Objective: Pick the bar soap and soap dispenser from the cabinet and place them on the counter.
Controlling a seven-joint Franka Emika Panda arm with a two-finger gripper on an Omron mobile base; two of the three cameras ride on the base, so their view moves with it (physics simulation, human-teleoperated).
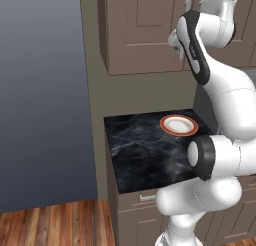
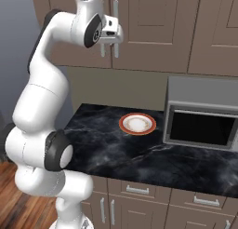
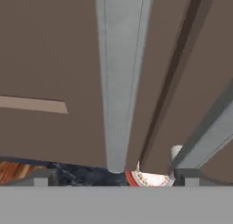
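Note:
The cabinet [image 2: 148,28] is a brown wall unit above the counter [image 2: 139,149], and its panelled doors are closed. The bar soap and the soap dispenser are hidden. My gripper [image 2: 116,36] is raised against the left door at its long silver handle [image 2: 115,18]. In the hand view the handle [image 3: 120,82] runs down the middle, with my gripper [image 3: 116,177] open and one fingertip [image 3: 41,177] on each side of it. Nothing is gripped. The neighbouring door's handle [image 3: 214,132] slants past at the right.
A white plate with an orange rim [image 2: 137,124] lies on the black marble counter below the hand. A grey microwave [image 2: 202,114] stands on the counter's right part. A tall grey panel [image 1: 45,90] borders the counter's left end. Drawers [image 2: 139,190] sit under the slab.

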